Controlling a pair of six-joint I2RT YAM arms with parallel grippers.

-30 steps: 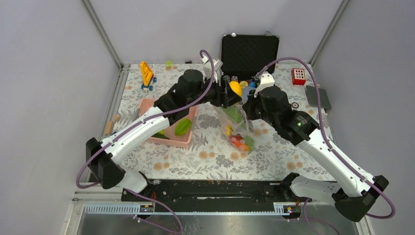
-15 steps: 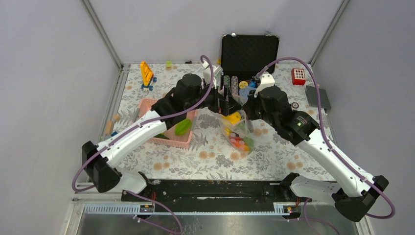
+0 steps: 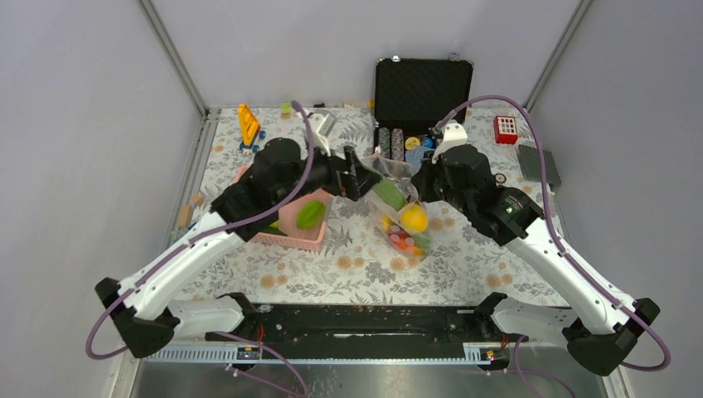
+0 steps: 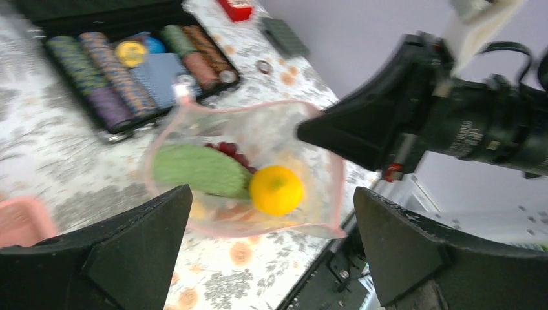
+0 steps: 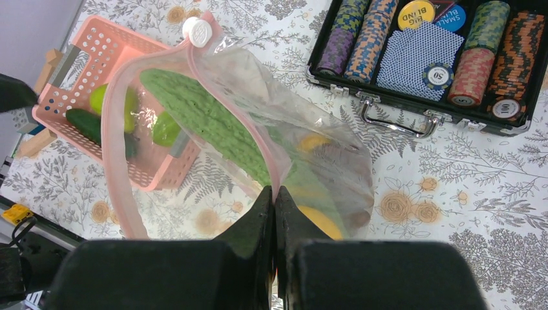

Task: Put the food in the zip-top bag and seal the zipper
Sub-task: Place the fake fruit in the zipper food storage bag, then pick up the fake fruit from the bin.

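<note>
The yellow citrus (image 4: 276,190) has dropped into the zip-top bag (image 3: 396,201). The left gripper (image 3: 356,176), fingers spread and empty, has pulled back toward the pink basket (image 3: 286,239), where green food (image 3: 310,214) likely needs fetching next. The right gripper (image 5: 274,201) pinches the bag's rim, holding its mouth open.

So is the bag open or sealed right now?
Open. On the bag, the zipper gapes in a wide loop, the cucumber and citrus showing through the mouth, and the right gripper pinches one side.
</note>
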